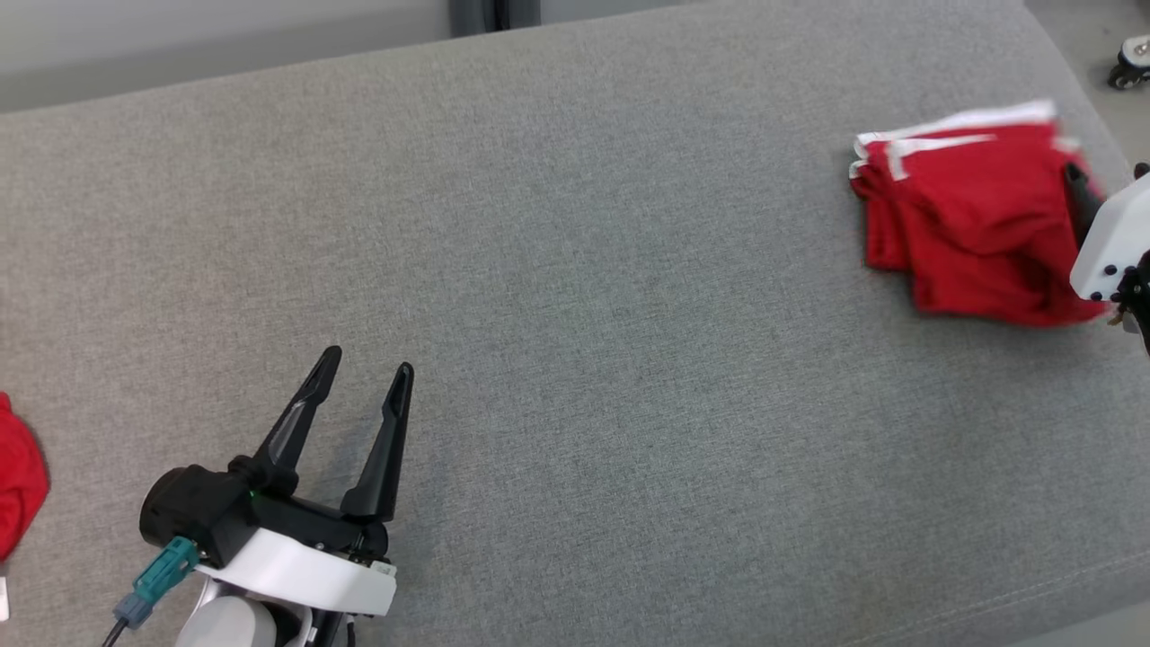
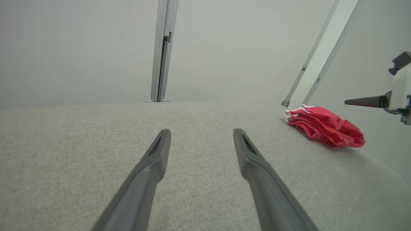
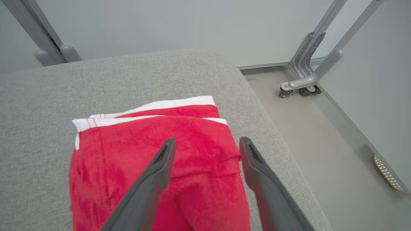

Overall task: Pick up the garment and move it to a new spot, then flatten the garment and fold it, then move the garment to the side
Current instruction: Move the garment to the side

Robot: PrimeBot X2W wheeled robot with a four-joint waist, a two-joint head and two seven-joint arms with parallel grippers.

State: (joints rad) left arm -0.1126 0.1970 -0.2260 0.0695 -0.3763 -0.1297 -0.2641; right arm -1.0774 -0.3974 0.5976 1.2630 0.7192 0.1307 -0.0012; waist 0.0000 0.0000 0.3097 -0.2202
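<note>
Black jaws of right gripper (image 3: 207, 144) spread wide, gripping nothing. Tips over red garment (image 3: 154, 141), contact unclear. Garment folded, white band at far edge, length running roughly along fingers. It lies at right end of grey cushion (image 1: 575, 270), close to edge. Left gripper (image 1: 368, 364) jaws equally wide, empty, over bare cushion, well apart from garment. Right arm clearly nearer. Second red cloth (image 1: 18, 476) at cushion's left edge. My call: fold done, garment set aside, only retreat left.

red garment (image 1: 975, 216) on grey cushion (image 1: 575, 314)
</note>
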